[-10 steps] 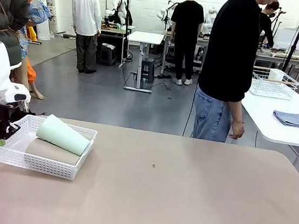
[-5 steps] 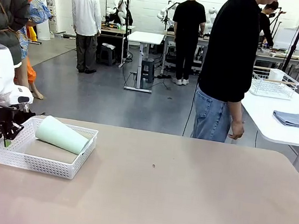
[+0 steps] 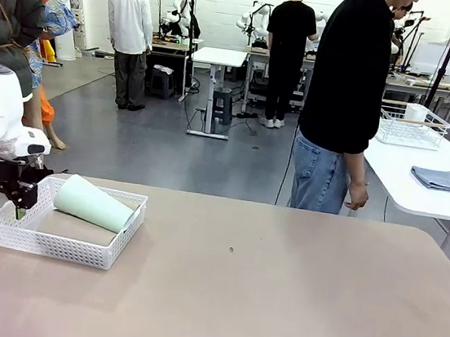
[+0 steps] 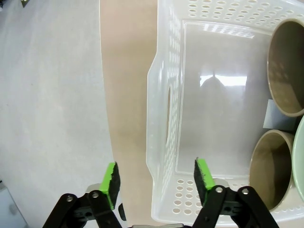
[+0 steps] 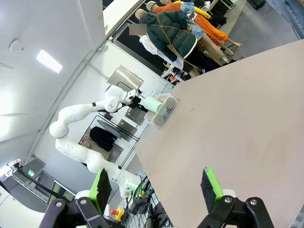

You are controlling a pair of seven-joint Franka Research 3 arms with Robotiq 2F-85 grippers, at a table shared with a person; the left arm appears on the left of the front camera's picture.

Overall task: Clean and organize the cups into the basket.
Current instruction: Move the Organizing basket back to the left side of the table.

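Note:
The white lattice basket (image 3: 60, 240) stands at the table's left end. A mint green cup (image 3: 93, 203) lies in it on its side, on top of a tan cup (image 3: 78, 228). My left gripper (image 3: 3, 202) hovers open just over the basket's left end. In the left wrist view its green pads (image 4: 111, 178) straddle the basket's handle wall (image 4: 159, 118) without touching it, and tan cup mouths (image 4: 287, 66) show at the right. My right gripper (image 5: 156, 185) is open and empty, off the table's near side, with the mint cup (image 5: 154, 104) far off.
A person in a black shirt and jeans (image 3: 343, 109) stands at the table's far edge, hands down. A white side table at the right carries a wire basket (image 3: 411, 126) and a folded cloth (image 3: 441, 180). The tan tabletop (image 3: 274, 306) spreads right of the basket.
My left gripper was shut on the basket's left rim; it has opened, let go and shifted slightly. The basket stayed about where it was.

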